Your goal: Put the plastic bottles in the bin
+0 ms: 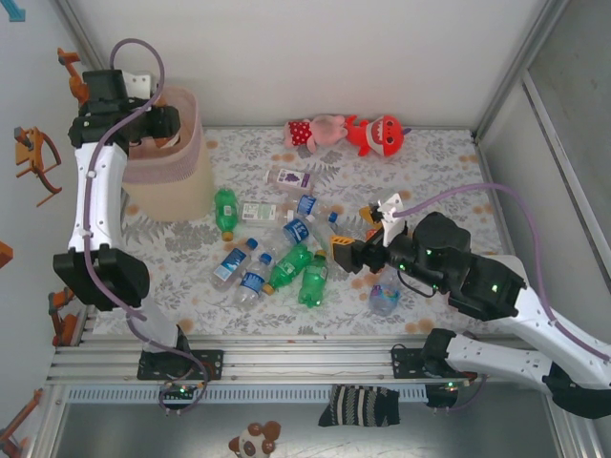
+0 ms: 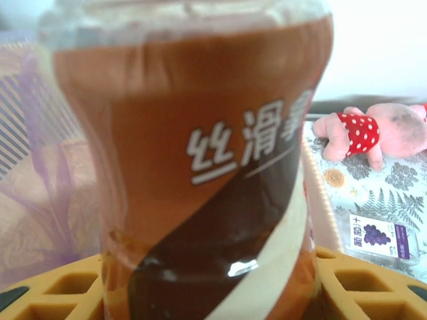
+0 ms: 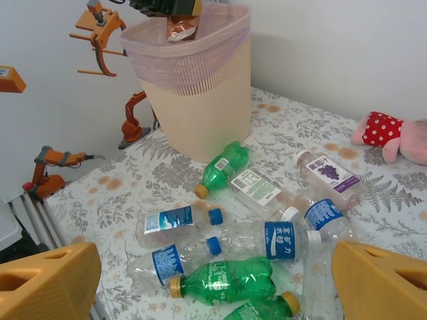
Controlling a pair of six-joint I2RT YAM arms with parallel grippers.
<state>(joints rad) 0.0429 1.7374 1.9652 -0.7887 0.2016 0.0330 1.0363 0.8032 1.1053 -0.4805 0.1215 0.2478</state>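
My left gripper (image 1: 158, 134) hangs over the mouth of the pink bin (image 1: 181, 176), shut on a brown bottle (image 2: 200, 167) that stands between its yellow fingers (image 2: 53, 290). From the right wrist view the same brown bottle (image 3: 180, 27) sits just above the bin's rim (image 3: 200, 53). Several plastic bottles lie in a heap mid-table: green ones (image 1: 291, 265) (image 3: 230, 280), clear blue-labelled ones (image 1: 232, 264) (image 3: 177, 223) and a grape-labelled one (image 1: 291, 177). My right gripper (image 1: 348, 253) (image 3: 213, 287) hovers open at the heap's right edge, holding nothing.
A pink plush (image 1: 315, 132) and a red plush (image 1: 374, 134) lie at the back of the table. One clear bottle (image 1: 385, 296) rests under my right arm. Orange toy arms (image 3: 100, 30) line the left wall. A striped sock (image 1: 361, 405) lies below the front rail.
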